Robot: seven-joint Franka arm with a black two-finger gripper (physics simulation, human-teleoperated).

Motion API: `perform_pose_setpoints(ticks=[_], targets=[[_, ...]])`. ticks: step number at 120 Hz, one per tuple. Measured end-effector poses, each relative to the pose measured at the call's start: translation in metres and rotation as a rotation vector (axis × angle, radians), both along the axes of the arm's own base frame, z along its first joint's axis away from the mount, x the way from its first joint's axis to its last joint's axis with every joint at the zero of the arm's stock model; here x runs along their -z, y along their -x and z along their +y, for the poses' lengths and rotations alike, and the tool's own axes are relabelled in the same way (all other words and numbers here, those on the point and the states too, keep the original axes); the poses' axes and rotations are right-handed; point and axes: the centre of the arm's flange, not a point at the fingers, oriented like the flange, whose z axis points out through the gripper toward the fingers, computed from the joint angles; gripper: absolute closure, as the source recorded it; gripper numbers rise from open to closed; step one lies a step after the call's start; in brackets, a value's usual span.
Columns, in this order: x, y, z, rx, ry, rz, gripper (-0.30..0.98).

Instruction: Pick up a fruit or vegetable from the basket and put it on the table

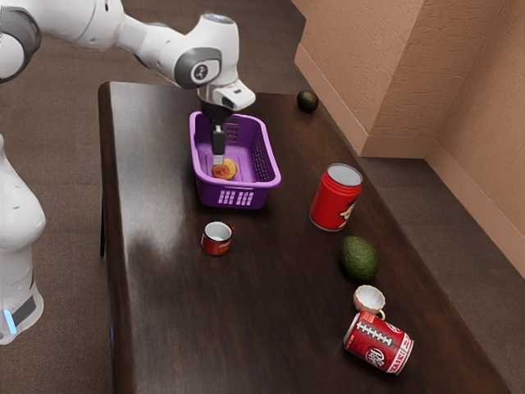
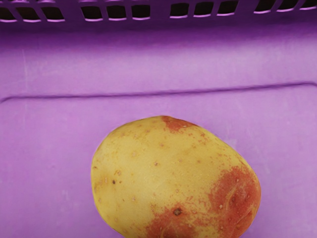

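The black gripper is being held pointing down inside the purple plastic basket, near the yellow-and-red potato, which is being supported by the basket's floor. Whether the fingers are standing apart, together or clamped on the potato cannot be told. On the dark wooden table, a small red mug is being kept upright near the basket, and a Dr Pepper can is being left on its side beside a small pale cup.
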Motion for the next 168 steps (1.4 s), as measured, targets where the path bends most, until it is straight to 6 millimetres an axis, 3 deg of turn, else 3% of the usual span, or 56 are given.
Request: perform_pose_setpoints(ticks=[60, 168], targets=[[0.021, -0.018, -0.006, 0.025, 0.01, -0.027, 0.0], [0.047, -0.016, -0.005, 0.009, 0.037, -0.019, 0.03]])
